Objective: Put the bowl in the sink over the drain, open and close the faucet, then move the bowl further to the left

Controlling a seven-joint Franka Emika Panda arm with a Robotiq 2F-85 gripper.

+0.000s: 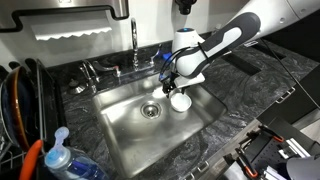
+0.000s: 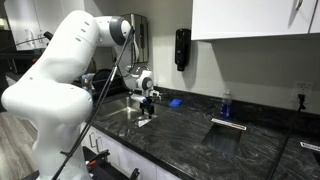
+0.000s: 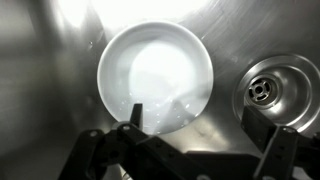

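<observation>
1. Currently the bowl sits on the sink floor, just beside the drain, between it and a basin wall.
2. Gripper hovers above, jaws wide, empty.
3. Straddle the rim with one finger inside, close gently, lift low, centre over the drain.

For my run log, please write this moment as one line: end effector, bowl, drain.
end effector: open, over bowl | bowl: upright in sink, beside drain, not covering it
</observation>
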